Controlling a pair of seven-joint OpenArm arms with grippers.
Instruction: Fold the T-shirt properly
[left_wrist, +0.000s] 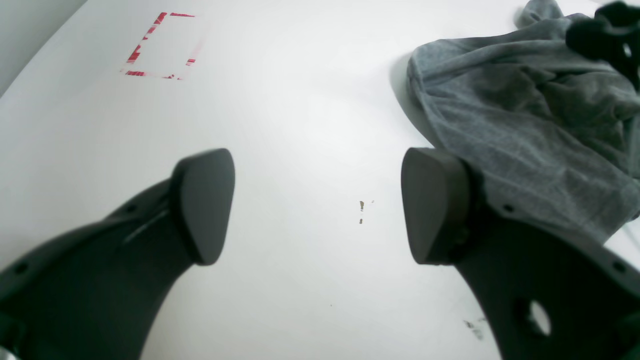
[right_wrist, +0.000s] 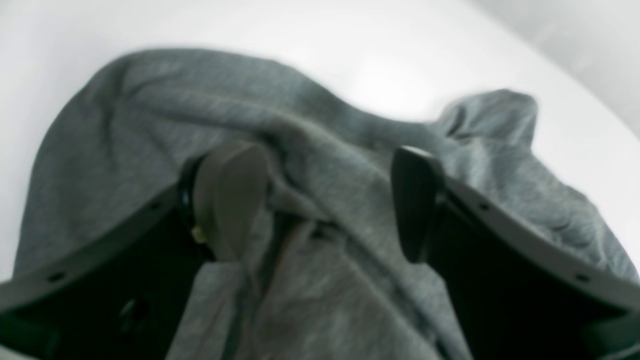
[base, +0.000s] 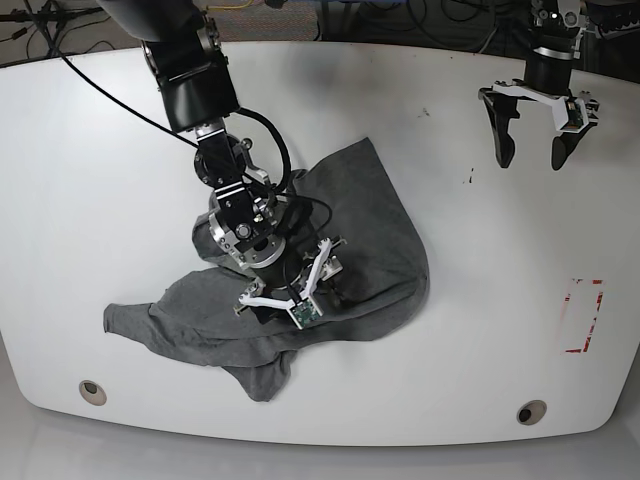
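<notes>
1. We count 1 T-shirt (base: 385, 235), crumpled on the white table (base: 90, 160) near its middle.
2. We count 2 grippers. The right gripper (base: 291, 293) presses into the cloth, fingers spread, gripping nothing. The left gripper (base: 531, 155) hangs spread, well apart from it.
3. 1 red-marked rectangle (base: 583, 316) lies near the table edge, and 2 round holes (base: 92, 391).

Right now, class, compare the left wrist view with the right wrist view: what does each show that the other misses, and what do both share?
Only the left wrist view shows the red tape rectangle, small brown specks on the table, and the open left gripper over bare tabletop. Only the right wrist view shows the right gripper, fingers apart, down on the crumpled cloth. Both show the grey T-shirt and the white table.
</notes>
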